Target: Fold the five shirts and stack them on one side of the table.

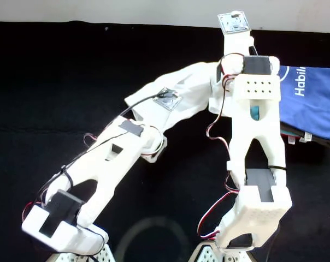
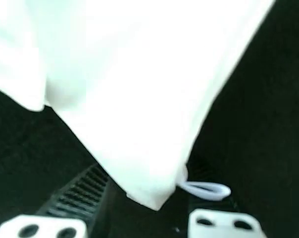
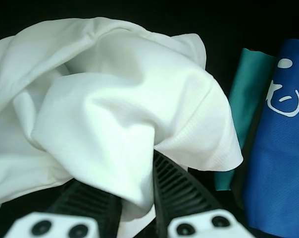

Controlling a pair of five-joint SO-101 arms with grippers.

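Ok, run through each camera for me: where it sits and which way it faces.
High view: fixed above, looking down on the black table; left arm and right arm show, bases nearest.
Left wrist view: on the left arm, facing the white shirt; left hand at the edge.
Right wrist view: on the right arm, facing the white shirt held in the right hand, blue shirt beside.
Shared: all three show the white shirt.

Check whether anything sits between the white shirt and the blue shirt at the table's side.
The teal shirt does. The white shirt, clamped in the right hand, overlaps the teal shirt's edge in view, with the blue shirt beyond.
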